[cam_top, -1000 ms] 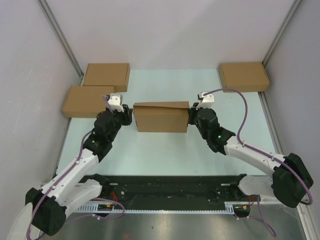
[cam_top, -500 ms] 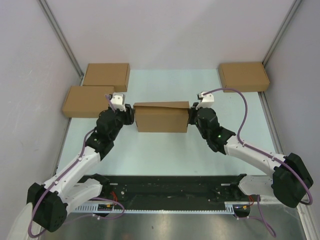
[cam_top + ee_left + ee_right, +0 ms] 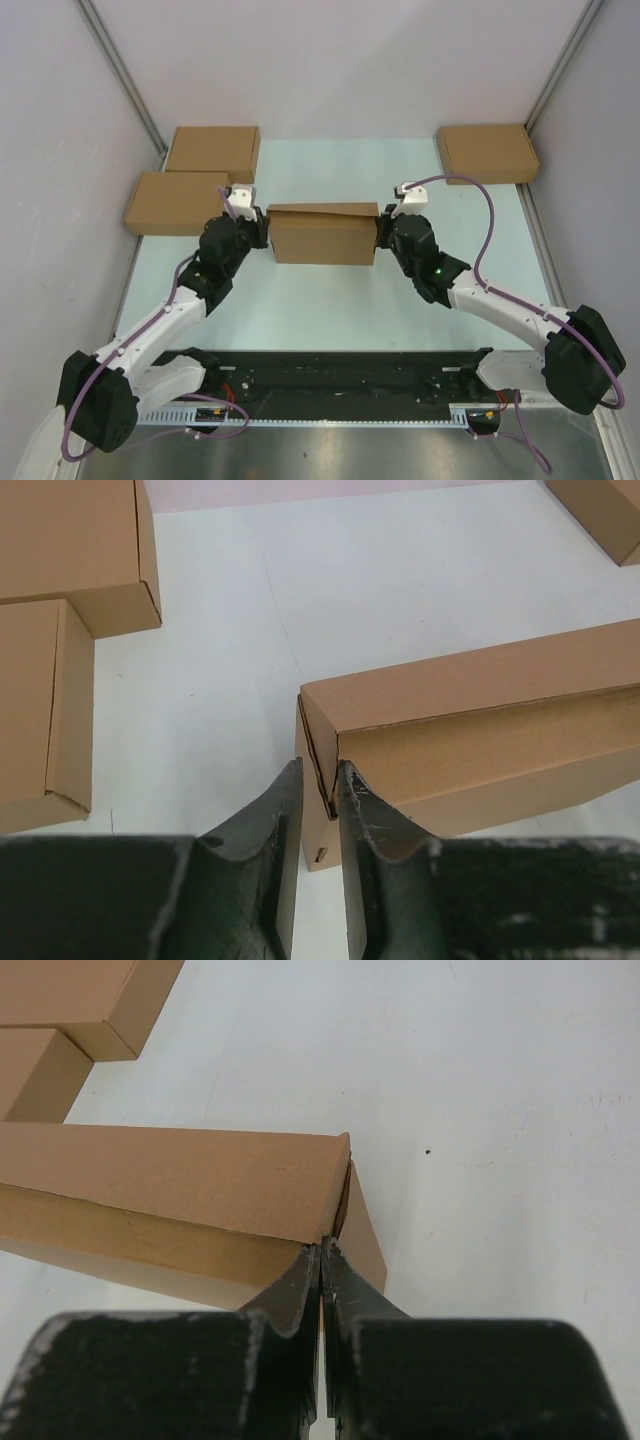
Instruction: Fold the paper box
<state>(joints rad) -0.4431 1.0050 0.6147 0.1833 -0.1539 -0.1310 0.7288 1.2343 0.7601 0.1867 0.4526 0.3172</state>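
- The left arm has swung its wrist a little toward the far right since a second ago, closing in on the left end of the paper box. The box and the right arm sit as they did before.
- The paper box stands in the middle of the pale desk, about midway between the left and right edges. Its long side runs left to right. It is folded up into a box shape, with the top panel not quite flush along the near edge.
- The left end effector is at the box's left end. In the left wrist view its two dark fingers are nearly together, with only a narrow gap, and the cardboard edge of the box's end wall sits in that gap.
- The right end effector is at the box's right end. In the right wrist view its fingers are pressed together, tips meeting on the thin edge of the end flap at the box's near right corner.
- Two closed brown boxes lie side by side at the desk's far left corner, well apart from the paper box.
- A third closed box lies at the far right corner.
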